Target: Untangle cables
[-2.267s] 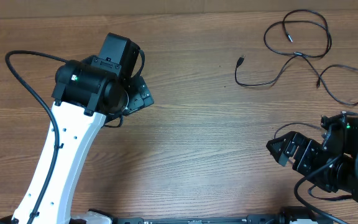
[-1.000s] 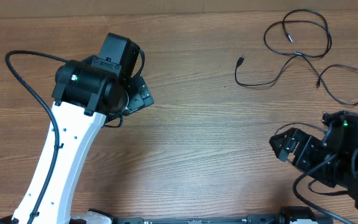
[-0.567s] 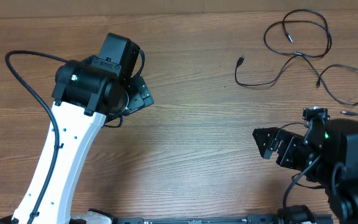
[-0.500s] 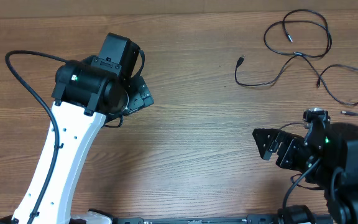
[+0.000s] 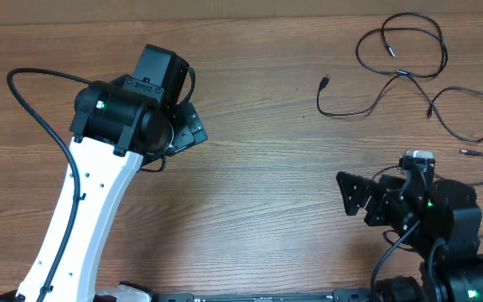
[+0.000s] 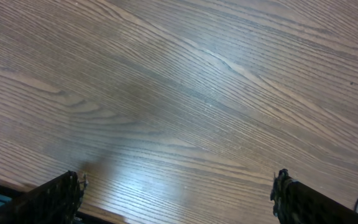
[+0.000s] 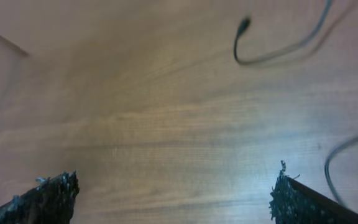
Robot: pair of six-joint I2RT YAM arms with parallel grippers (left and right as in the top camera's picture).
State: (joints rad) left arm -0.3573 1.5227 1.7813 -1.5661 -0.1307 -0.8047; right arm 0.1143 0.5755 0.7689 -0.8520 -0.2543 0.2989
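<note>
Only overhead shows the cables whole; right wrist catches one plug.

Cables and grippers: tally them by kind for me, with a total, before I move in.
Grippers: 2 (left gripper and right gripper, both open, nothing between the fingers)
Cable tangles: 2 (the cables, loose black loops at the table's far right and by the right gripper; the strands overlap too much to count apart)
Total: 4

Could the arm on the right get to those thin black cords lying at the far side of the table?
Probably yes. The right gripper is open and empty, and only bare table lies between it and the cables. Nothing stands in the way.
</note>
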